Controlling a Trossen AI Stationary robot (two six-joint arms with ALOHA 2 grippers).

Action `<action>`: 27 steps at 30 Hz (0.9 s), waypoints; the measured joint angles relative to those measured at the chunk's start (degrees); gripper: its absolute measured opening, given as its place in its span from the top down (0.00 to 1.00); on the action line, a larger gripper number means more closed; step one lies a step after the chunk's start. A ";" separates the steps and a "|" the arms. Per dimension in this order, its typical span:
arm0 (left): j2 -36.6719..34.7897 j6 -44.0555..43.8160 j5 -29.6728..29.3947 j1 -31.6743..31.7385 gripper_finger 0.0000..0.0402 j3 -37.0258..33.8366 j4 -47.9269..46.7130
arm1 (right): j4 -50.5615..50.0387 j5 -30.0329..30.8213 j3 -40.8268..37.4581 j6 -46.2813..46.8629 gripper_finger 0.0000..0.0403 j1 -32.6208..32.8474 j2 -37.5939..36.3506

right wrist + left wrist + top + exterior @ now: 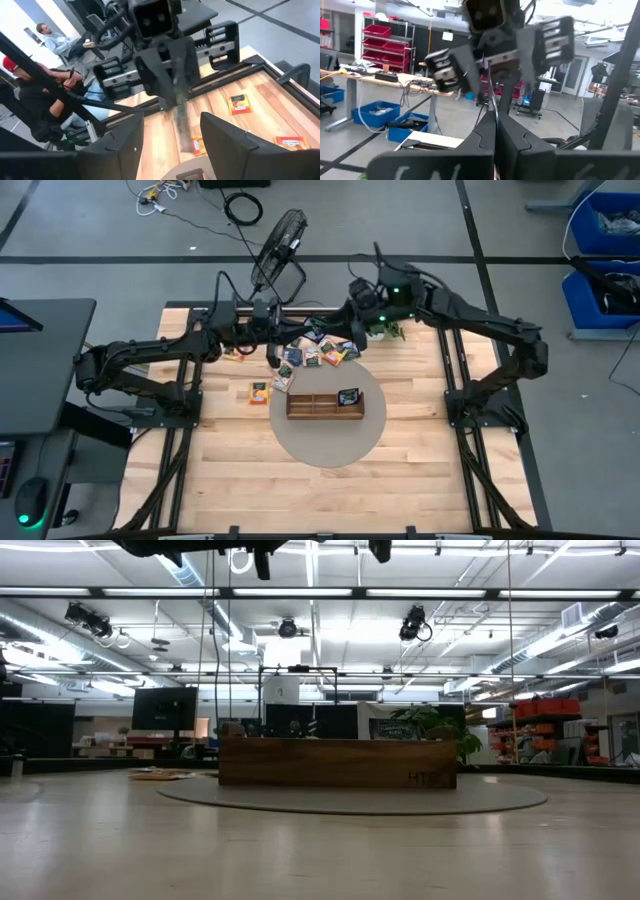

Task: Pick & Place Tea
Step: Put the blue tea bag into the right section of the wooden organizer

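I see the wooden tray [323, 404] on the round mat [330, 442], with one dark tea packet [348, 396] in its right-hand compartment and the other tea packets [318, 352] heaped just behind the tray. Above that heap my left gripper [492, 107] is pinched tight on a thin packet [490, 92], facing my right gripper [172, 131], whose fingers stand part open with the packet edge-on between them.

Wooden plank table [420, 470], light butcher-block top. Round grey mat [330, 445] lies on it. Wooden tray [325, 406] sits on the mat. Tea packets [318, 352] clustered just beyond the tray; one orange packet [260, 392] on bare wood beside the tray's end.
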 joint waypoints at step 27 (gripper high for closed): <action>0.00 -3.47 0.25 -0.34 0.95 0.00 -0.74 | 3.38 -1.09 -0.02 -6.68 0.99 0.02 1.88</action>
